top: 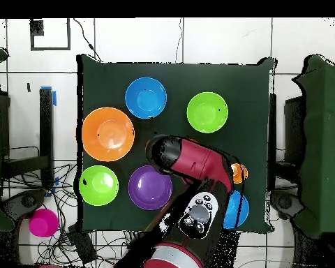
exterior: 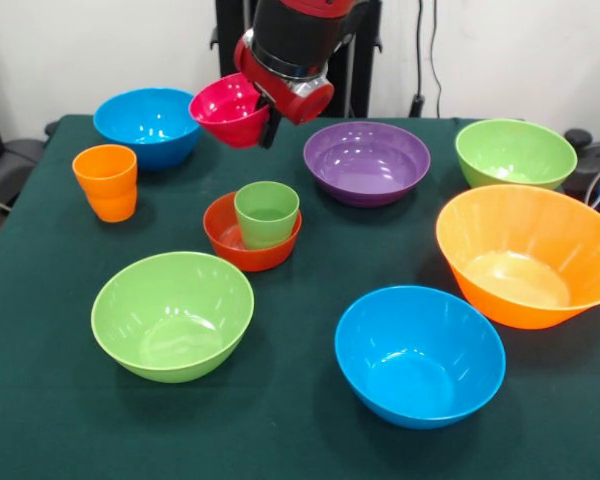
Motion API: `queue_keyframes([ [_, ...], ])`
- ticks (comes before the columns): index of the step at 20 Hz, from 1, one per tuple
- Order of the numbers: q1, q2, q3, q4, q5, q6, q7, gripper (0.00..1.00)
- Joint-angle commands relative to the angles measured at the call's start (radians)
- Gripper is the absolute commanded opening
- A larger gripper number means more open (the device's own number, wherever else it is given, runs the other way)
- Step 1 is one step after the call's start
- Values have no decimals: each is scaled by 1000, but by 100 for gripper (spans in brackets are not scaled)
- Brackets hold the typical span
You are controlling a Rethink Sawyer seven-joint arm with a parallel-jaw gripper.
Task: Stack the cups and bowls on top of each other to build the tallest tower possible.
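Note:
My gripper (exterior: 268, 112) is shut on the rim of a small pink bowl (exterior: 230, 108) and holds it tilted in the air above about the middle of the table. Below and nearer the camera, a light green cup (exterior: 267, 212) stands upright inside a small red-orange bowl (exterior: 248, 238). An orange cup (exterior: 106, 182) stands alone at the left; it also shows in the overhead view (top: 239, 172). In the overhead view my arm (top: 195, 162) hides the gripper and this stack.
Loose bowls stand around: purple (exterior: 366, 160), lime green at far right (exterior: 515, 152), very large orange (exterior: 525, 255), blue at front (exterior: 418, 352), lime green at front left (exterior: 172, 312). A pink round shape (top: 42, 222) shows off the table in the overhead view.

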Motion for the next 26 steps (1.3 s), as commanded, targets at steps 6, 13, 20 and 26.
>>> queue_keyframes([
  [6, -46, -3, 139, -20, -53, -47, -5, 0],
  [13, -54, -5, 150, -23, -59, -50, -8, 0],
  [20, -60, -8, 154, -18, -62, -56, -12, 0],
  [26, -56, -28, 156, 13, -66, -73, -10, 0],
])
